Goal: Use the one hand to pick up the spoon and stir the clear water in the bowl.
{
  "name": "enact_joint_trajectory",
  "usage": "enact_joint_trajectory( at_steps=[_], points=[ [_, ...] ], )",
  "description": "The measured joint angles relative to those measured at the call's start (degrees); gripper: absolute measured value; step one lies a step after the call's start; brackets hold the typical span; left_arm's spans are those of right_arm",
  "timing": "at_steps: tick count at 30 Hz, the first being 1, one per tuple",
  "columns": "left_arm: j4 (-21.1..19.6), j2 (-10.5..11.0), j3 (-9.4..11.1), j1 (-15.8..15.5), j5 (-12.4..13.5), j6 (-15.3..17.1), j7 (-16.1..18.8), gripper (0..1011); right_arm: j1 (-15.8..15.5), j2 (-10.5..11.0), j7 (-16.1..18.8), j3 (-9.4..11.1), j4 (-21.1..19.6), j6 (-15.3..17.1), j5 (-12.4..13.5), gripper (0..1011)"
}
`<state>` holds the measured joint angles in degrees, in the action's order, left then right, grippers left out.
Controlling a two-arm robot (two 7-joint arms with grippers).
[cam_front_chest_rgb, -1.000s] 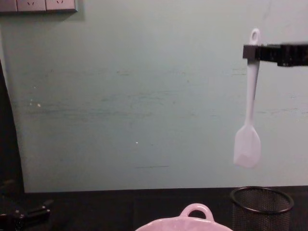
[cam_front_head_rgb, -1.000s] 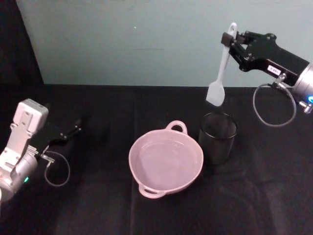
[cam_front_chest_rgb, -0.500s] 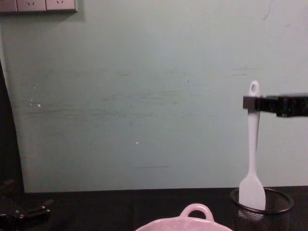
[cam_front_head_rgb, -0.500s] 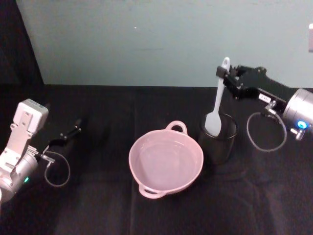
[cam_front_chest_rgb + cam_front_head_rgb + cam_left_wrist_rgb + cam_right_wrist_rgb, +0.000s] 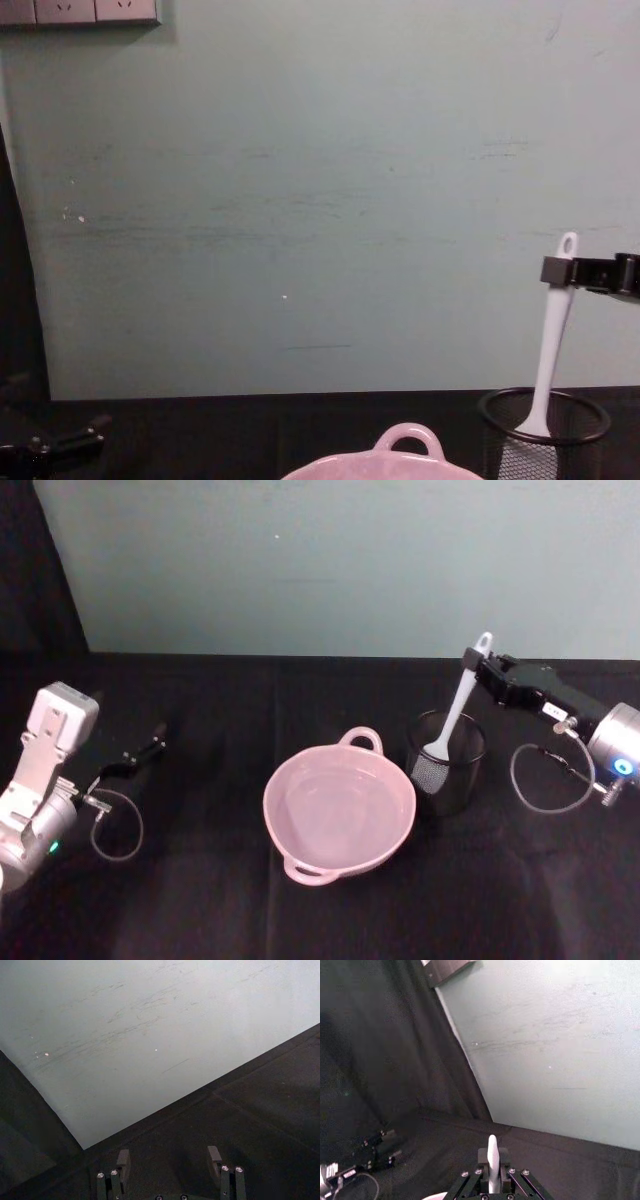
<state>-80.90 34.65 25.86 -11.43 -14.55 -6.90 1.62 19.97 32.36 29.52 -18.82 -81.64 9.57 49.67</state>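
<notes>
Black table [image 5: 200, 900], spoon [image 5: 455, 712] in cup [image 5: 446, 765]

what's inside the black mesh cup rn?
The spoon stands in the mesh cup, blade end down and handle leaning out. The right pincer is shut on the handle near its tip. The cup's floor is hidden by its wall.

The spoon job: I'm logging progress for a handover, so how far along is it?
Done: the right claw is shut on the spoon near its handle tip. In hand: the spoon's blade sits inside the black mesh cup, beside the bowl, not in it. Left: the spoon is not in the water; whether any stirring has happened cannot be told. The left claw rests open at the table's left.
</notes>
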Motion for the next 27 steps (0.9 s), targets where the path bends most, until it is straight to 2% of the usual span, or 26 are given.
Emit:
enact_joint_trajectory(
  at_steps=[11,23,27],
  points=[
    [0.0,0.0,0.0,0.0,0.0,0.0,0.0,1005,-0.9,-0.4,-0.2,0.5,2.3,0.1,4.6,134],
    [0.0,0.0,0.0,0.0,0.0,0.0,0.0,1005,-0.4,0.0,-0.3,-0.9,4.1,-0.1,6.3,137],
    [0.0,0.0,0.0,0.0,0.0,0.0,0.0,1005,-0.5,0.4,-1.2,-1.1,4.2,-0.2,6.4,242]
  ],
)
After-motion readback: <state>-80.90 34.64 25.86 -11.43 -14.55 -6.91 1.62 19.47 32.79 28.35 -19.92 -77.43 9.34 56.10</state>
